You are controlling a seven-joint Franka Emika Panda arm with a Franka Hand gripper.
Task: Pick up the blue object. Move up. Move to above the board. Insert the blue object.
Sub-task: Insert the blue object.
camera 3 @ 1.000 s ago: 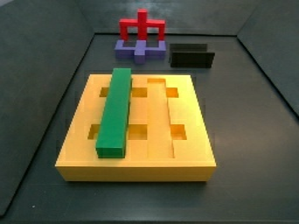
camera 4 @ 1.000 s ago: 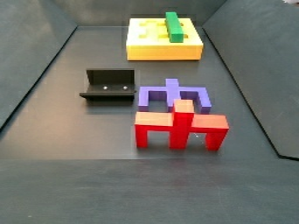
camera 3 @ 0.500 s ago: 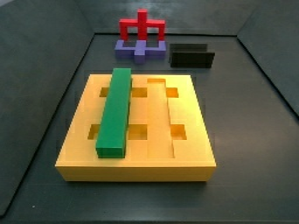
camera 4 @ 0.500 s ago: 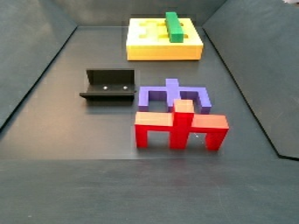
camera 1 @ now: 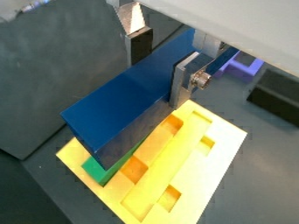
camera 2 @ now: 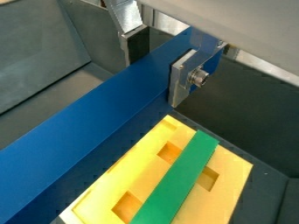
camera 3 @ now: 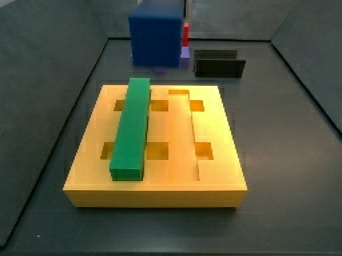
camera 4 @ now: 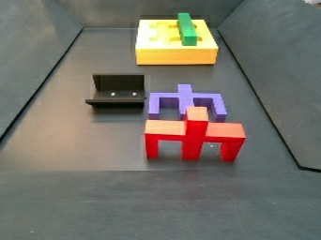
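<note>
Wrist views: silver fingers (camera 2: 184, 77) of the gripper (camera 2: 158, 57) are clamped on the bar (camera 2: 105, 118), held above the board (camera 1: 216, 166). Probably stiff, smooth, a bit slippery; it's gripped near one end, so tilt is likely.

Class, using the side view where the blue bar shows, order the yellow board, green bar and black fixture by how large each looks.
1. Board
2. Green bar
3. Fixture, though it sits farthest back.

The claw grips the blue object in both wrist views.

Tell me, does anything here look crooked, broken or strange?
Nothing stands out. The hand holds the blue object in the air above the board, and the green bar lies straight in a groove.
</note>
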